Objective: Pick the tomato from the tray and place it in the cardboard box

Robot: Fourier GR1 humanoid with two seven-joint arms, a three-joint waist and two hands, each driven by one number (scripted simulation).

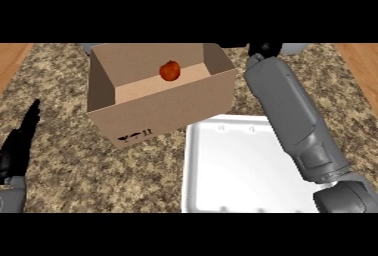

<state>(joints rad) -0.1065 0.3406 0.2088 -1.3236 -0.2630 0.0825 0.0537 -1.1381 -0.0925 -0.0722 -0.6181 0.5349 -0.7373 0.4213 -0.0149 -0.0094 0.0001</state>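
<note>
A red tomato [170,70] shows inside the open cardboard box [170,112], in front of its far inner wall; I cannot tell whether it rests on the bottom. The box stands at the upper middle of the counter. The white tray [229,170] lies to the lower right of the box with nothing on it. My right forearm reaches up over the tray's right side, and my right hand [264,49] is at the top edge, just right of the box and mostly cut off. My left hand [18,145] rests at the left edge, fingers straight and pointing up.
The granite counter [74,165] runs under everything, with wooden strips [11,57] along its far left and right sides. The tray's near edge lies close to the view's lower edge.
</note>
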